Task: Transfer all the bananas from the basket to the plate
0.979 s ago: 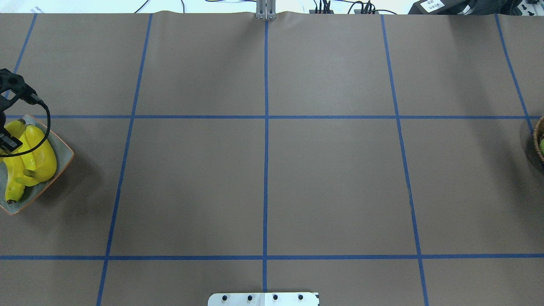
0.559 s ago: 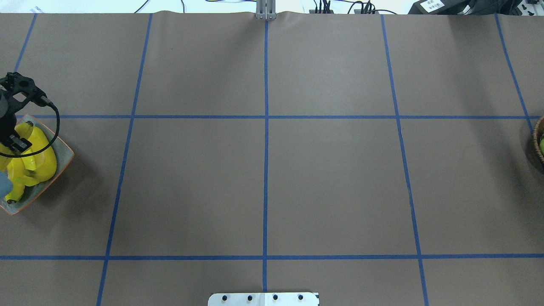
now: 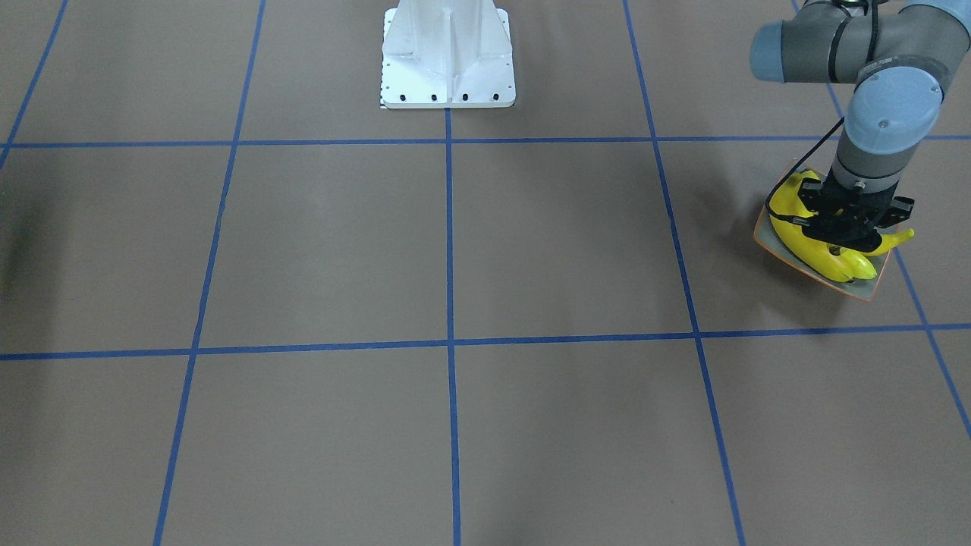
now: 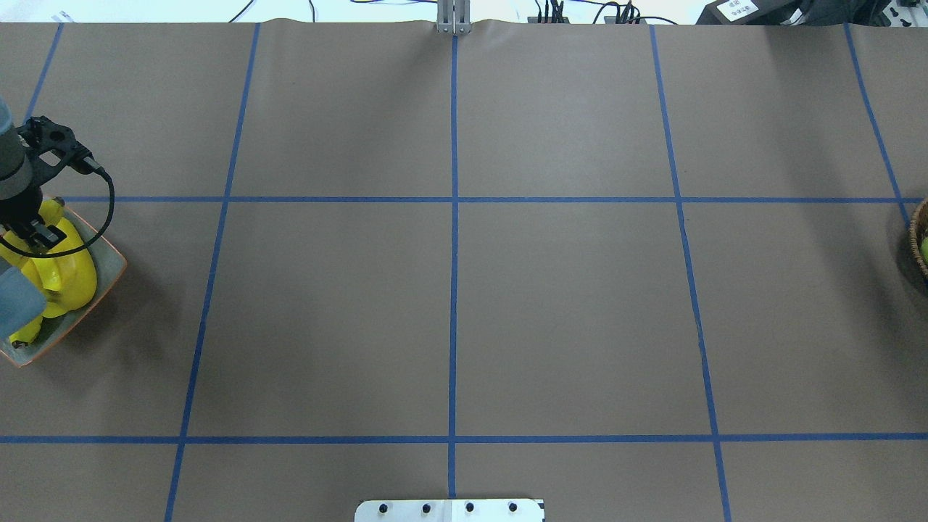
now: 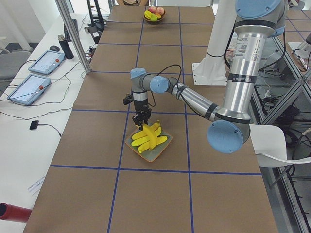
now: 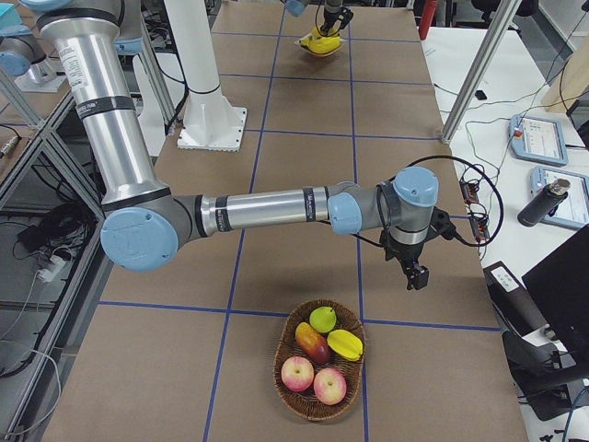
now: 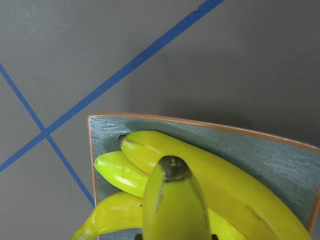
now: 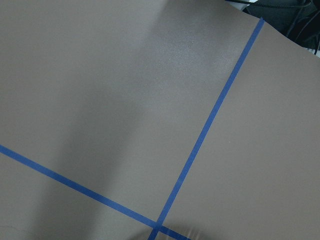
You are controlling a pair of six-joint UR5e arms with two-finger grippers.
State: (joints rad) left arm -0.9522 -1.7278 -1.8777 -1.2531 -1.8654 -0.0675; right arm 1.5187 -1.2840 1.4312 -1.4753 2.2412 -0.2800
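The plate sits at the table's far left with several bananas piled on it. My left gripper hangs just over the pile, shut on a banana that points toward the plate in the left wrist view. Its fingers stay below that view's edge. The basket at the table's other end holds one banana among other fruit. My right gripper hovers over bare table just behind the basket; I cannot tell its state.
Apples, a green fruit and a reddish fruit share the basket. The robot's white base stands at the near middle edge. My left arm's elbow covers the plate's front corner in the overhead view. Brown table with blue tape lines lies between plate and basket.
My left gripper has shifted rightward and slightly farther back over the plate. The arm's grey elbow has come into the overhead view over the plate's front corner.
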